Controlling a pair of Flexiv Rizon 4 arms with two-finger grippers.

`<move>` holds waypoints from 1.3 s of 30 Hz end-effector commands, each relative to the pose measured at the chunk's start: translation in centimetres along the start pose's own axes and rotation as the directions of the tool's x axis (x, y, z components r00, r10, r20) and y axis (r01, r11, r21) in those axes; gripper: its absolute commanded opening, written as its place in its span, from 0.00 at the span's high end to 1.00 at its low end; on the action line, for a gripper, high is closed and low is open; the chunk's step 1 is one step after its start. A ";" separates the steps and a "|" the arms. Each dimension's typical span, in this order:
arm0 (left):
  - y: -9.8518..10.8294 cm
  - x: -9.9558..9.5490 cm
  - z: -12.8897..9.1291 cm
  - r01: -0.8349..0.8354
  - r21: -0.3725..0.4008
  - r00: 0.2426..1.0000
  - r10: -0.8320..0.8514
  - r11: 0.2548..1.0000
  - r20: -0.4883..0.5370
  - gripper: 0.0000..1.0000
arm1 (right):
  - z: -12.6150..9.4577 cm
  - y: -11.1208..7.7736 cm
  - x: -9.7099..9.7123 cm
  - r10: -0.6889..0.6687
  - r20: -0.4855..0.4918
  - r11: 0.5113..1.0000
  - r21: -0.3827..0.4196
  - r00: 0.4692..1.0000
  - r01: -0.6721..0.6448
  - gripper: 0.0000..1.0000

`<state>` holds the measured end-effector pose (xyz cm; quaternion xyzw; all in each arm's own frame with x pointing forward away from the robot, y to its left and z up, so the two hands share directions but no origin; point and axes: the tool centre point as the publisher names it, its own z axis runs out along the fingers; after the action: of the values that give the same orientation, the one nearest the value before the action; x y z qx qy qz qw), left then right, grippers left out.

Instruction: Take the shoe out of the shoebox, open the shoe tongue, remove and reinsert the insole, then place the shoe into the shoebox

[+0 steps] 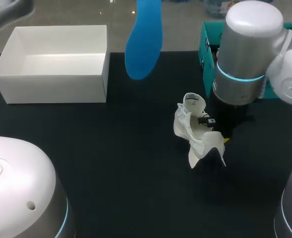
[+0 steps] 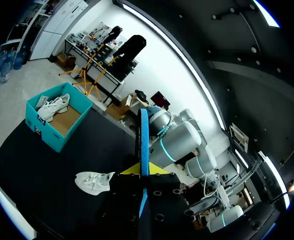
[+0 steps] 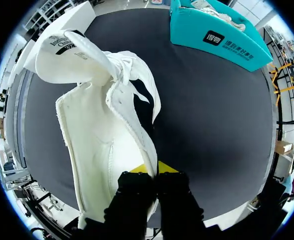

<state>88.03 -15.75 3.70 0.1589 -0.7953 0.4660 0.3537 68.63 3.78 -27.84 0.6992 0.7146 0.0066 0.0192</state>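
White cardboard forms the open rectangular shoebox, which stands at the far left of the black worktop. A long blue foam insole hangs in the air over the far edge of the worktop, between the shoebox and an open teal box at the far right, touching neither. In the left wrist view the insole shows edge-on, rising straight out from between the yellow tips of the left end effector, whose fingers press on it from both sides. The white lace-up sneaker sits right of the worktop's middle, well apart from the shoebox and nearer than the teal box. It is tipped up, with its tongue pulled out and its opening spread wide. I cannot tell whether its sole touches the worktop. The right arm comes in from the right above it. In the right wrist view the right end effector is clamped on the edge of the sneaker's side flap, yellow tips together on the thin material. The teal box lies ahead of it and holds a second white shoe.
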 end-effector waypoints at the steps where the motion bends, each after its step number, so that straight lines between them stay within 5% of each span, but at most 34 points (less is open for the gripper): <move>1: -0.1 -0.1 -0.1 0.000 -0.004 1.000 0.000 1.000 -0.002 1.00 | 0.1 -1.4 0.1 0.144 -0.010 0.972 -0.185 0.990 -0.144 1.00; 17: -0.1 -0.1 -0.1 0.000 -0.004 1.000 0.000 1.000 -0.002 1.00 | 2.7 -1.9 0.8 0.137 -0.042 0.967 -0.209 0.990 -0.143 1.00; 39: -0.1 -0.1 -0.1 0.000 -0.004 1.000 0.000 1.000 -0.002 1.00 | 11.0 -2.7 4.6 0.176 -0.093 0.968 -0.162 0.980 -0.189 1.00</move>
<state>88.03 -15.75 3.70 0.1589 -0.7953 0.4660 0.3537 65.61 7.13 -36.67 0.7569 0.6440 0.0986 0.0510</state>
